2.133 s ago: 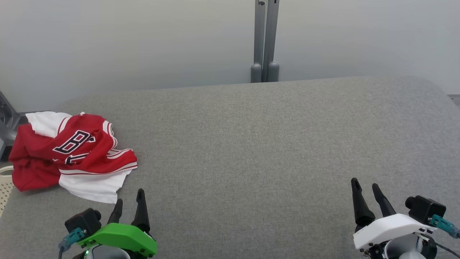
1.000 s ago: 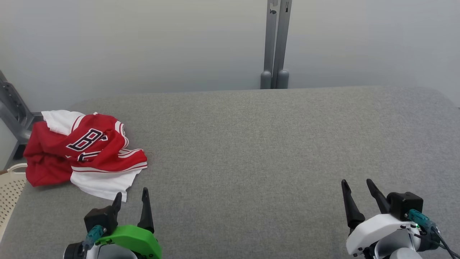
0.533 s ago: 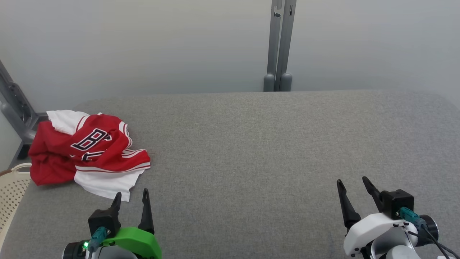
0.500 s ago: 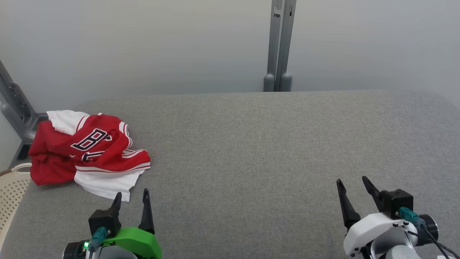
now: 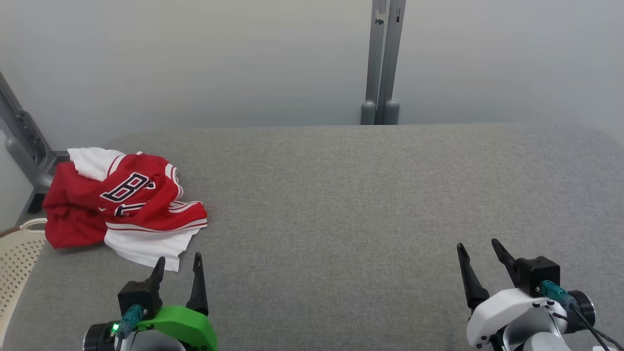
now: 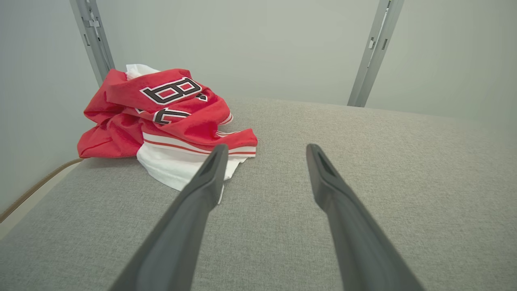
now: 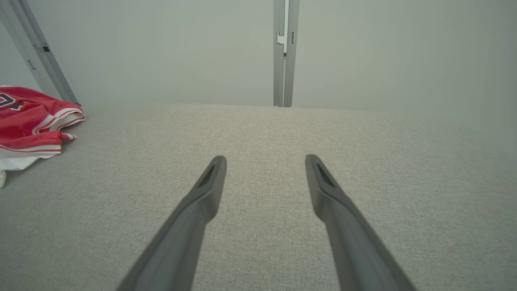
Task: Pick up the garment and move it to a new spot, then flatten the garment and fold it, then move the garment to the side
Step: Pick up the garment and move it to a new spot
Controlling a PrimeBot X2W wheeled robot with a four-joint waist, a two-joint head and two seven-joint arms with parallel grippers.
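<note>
The garment [image 5: 124,204] is a crumpled red and white jersey with dark letters, lying at the far left of the grey padded table [image 5: 341,195]. It also lies ahead and left in the left wrist view [image 6: 165,117] and at the left edge of the right wrist view [image 7: 28,121]. My left gripper [image 5: 178,261] stands open just short of the garment's white hem, touching nothing. My right gripper [image 5: 477,246] is open at the lower right, far from the garment, with bare table between its fingers.
A grey upright post [image 5: 382,63] rises behind the table's far edge, and a slanted metal frame [image 5: 22,141] stands at the left. A cream perforated basket [image 5: 14,263] sits beside the table's left edge. A pale wall lies behind.
The head view has shifted, so the whole scene sits further right and lower. Both grippers have turned a little and stay open. The garment has not moved on the table.
</note>
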